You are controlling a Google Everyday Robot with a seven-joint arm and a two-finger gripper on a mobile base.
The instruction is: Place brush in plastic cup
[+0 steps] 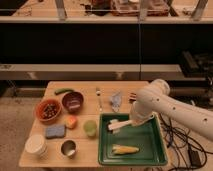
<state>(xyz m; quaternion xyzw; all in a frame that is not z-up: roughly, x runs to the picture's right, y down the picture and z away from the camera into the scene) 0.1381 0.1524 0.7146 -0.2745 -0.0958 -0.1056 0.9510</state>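
The white brush (116, 125) is above the left part of the green tray (156, 150), its head pointing left toward the tray's rim. My gripper (132, 123) is at the brush's handle end, well above the tray, under the white arm that comes in from the right. The arm hides the handle end and the contact. The pale yellow-green plastic cup (90, 128) stands upright on the wooden table just left of the tray, a short way from the brush head.
A yellow corn cob (125, 149) lies in the tray's front. On the table are a metal cup (68, 148), white stacked bowls (36, 144), a blue sponge (55, 131), two food bowls (49, 110), a fork (99, 97) and a crumpled grey item (116, 100).
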